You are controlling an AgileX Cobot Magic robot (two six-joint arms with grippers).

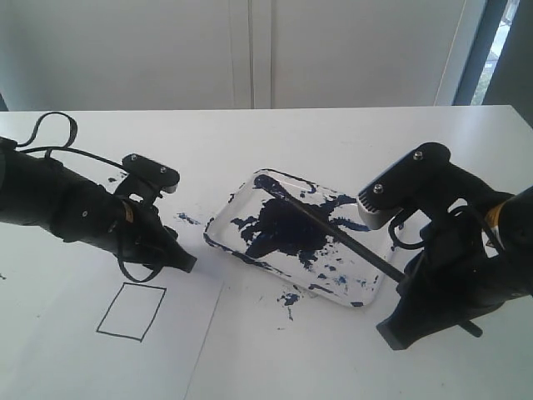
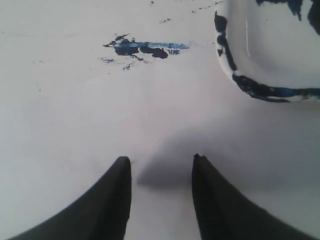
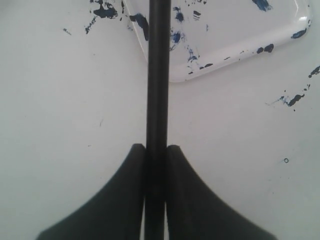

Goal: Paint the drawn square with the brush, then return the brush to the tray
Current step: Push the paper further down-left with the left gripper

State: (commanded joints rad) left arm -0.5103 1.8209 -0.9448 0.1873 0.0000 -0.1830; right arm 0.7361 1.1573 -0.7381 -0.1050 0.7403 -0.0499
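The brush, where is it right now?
Exterior view, right of centre: the brush slants from the right jaws clamping its handle to its tip over the tray.

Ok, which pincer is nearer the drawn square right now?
Left. The left pincer is just off the drawn square's upper right corner in the exterior view; the right pincer is beyond the tray, shut on the brush.
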